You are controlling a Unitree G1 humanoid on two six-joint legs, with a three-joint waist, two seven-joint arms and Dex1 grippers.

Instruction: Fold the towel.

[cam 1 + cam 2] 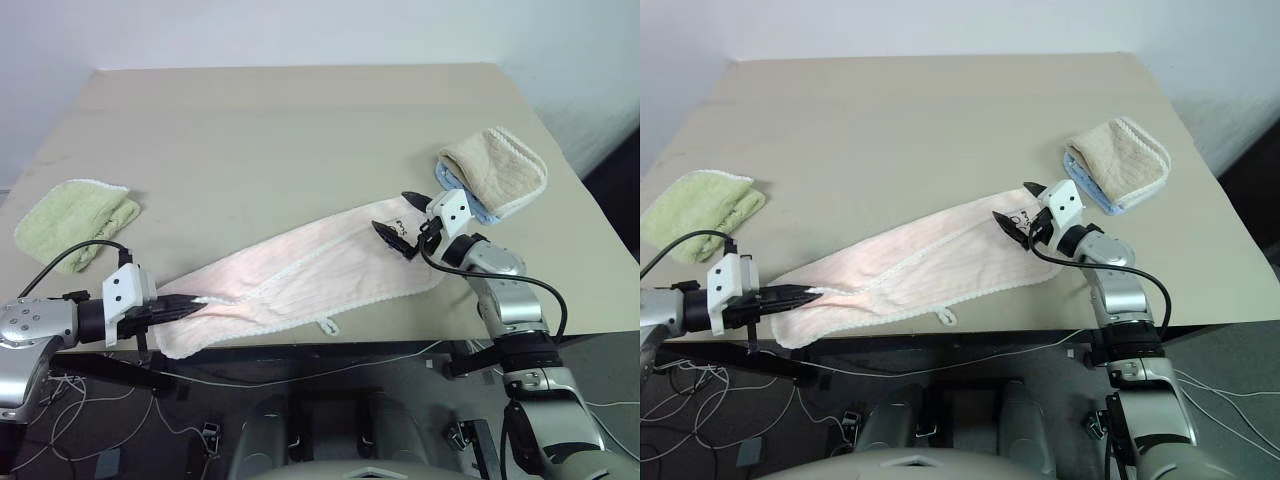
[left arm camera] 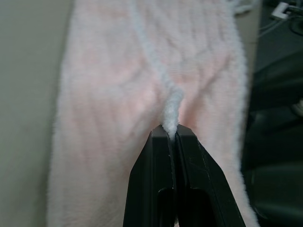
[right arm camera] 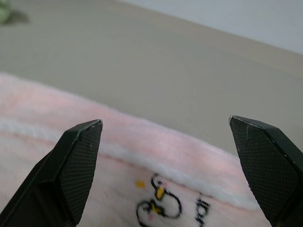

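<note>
Sprawling towel on tan table

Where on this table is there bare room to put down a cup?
The far half of the tan table is bare, between the light green towel and the beige towel. The near edge is crowded by the long pink terry towel.

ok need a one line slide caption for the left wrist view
Left gripper shut on a pinched ridge of white edging on the pink towel, with the tan table alongside.
</note>
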